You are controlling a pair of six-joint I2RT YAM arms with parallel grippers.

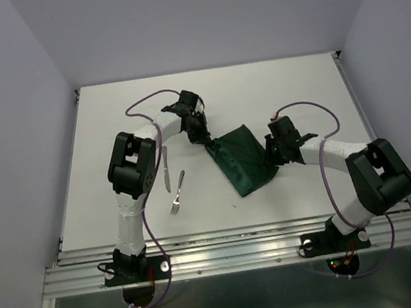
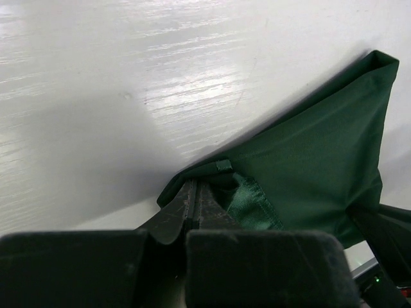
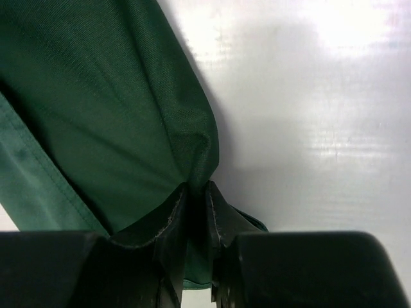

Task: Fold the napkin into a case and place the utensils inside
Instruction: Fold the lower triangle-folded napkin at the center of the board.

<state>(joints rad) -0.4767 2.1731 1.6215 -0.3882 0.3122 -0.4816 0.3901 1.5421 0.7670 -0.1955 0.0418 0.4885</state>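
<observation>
The left jaws are pressed shut on the far-left corner of the napkin (image 1: pixel 243 160); the right jaws are pinched together on its right edge. The dark green cloth spans between them, partly folded, at mid-worktop (image 1: pixel 108 114). The knife (image 1: pixel 165 167) and fork (image 1: pixel 178 191) lie to its left, apart from it.

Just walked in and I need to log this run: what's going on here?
Two robot arms are working on a dark green napkin on the table. The left gripper is pinched shut on one end of it and the right gripper on the opposite edge, so the cloth sits bunched and partly folded between them. The knife and fork lie on the table beside it, not yet tucked in.
</observation>
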